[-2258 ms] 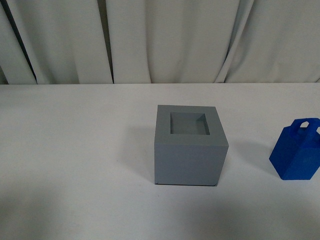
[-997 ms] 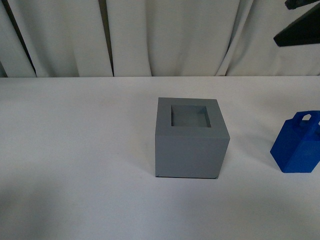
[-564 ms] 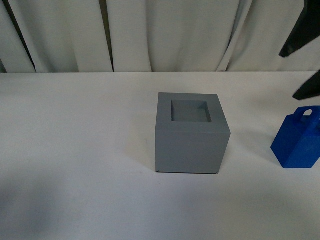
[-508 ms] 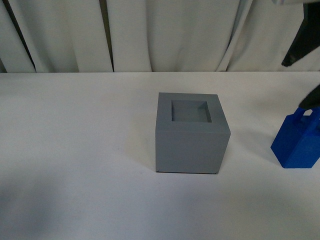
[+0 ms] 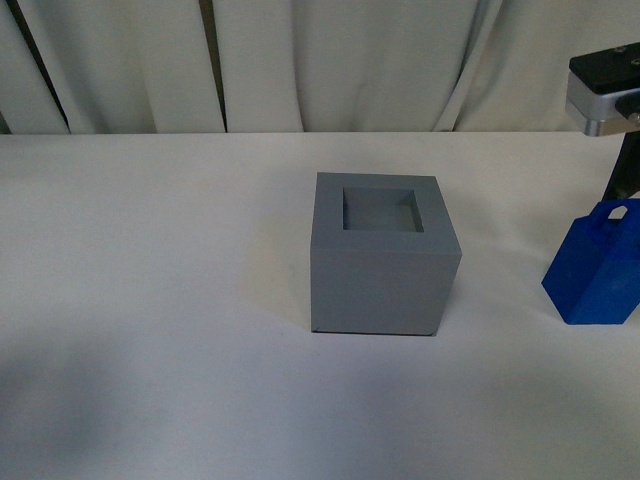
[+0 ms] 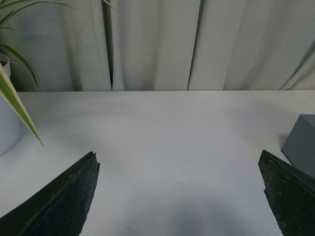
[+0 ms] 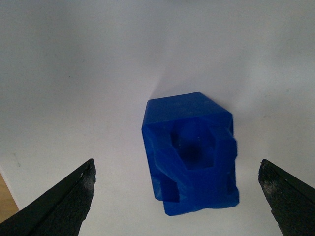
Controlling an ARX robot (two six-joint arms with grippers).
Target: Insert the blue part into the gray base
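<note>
**Front view:** One matte gray plastic cube base (image 5: 380,255), its square recess unfilled, stands mid-surface (image 5: 150,300). One bright blue plastic block with a loop handle (image 5: 600,265) sits upright well apart to its right, beneath the right arm (image 5: 603,88).

**Left wrist view:** The left claw (image 6: 178,155) hangs wide, holding nothing, above the white surface. A corner of the base shows at the side, and one potted plant (image 6: 6,118) is nearby.

**Right wrist view:** The right claw (image 7: 175,164) gapes wide, straddling the block without touching it. A good grasp likely means centring on the block, lowering squarely and closing across its flat sides, so it stays upright for the recess.
</note>
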